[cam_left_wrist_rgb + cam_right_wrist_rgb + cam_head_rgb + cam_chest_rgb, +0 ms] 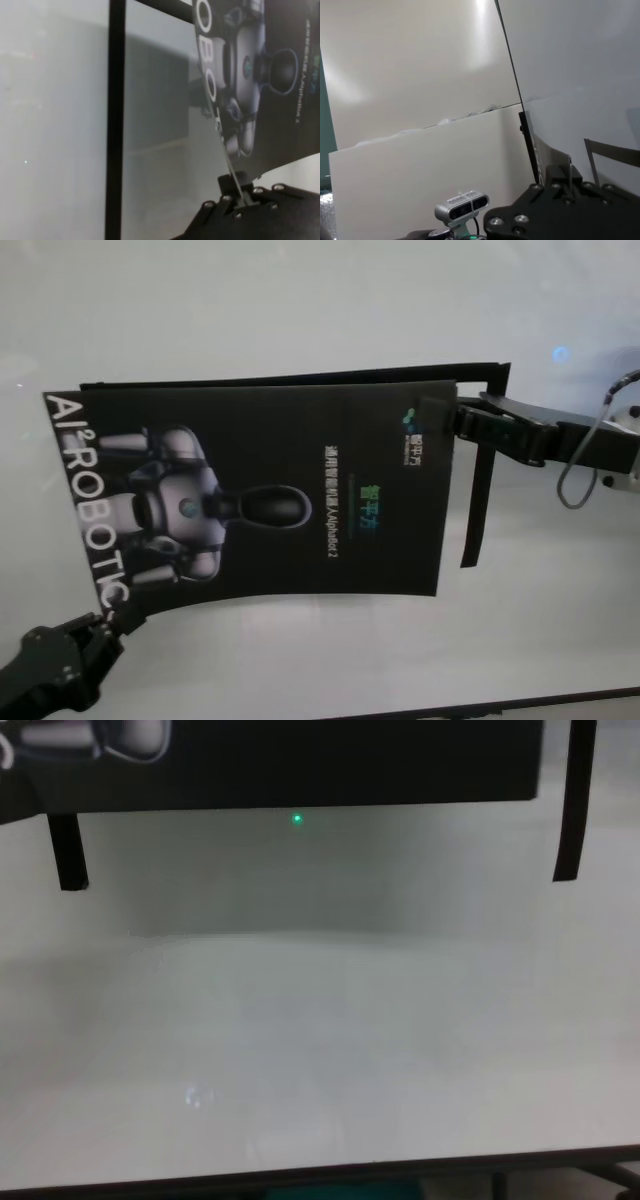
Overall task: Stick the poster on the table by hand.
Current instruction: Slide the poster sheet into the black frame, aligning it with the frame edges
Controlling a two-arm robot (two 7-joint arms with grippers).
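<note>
Black poster [290,490] hangs above the table [300,310], left gripper [112,623] pinching one corner, right gripper [458,420] pinching the opposite corner.

Pale glossy panels [415,60] fill the right wrist view, an upper one meeting a lower one along a ragged seam, with a dark green strip [323,125] at nine o'clock, a small grey camera [462,206] at six o'clock, and soft light glare [481,7] at twelve o'clock.
</note>
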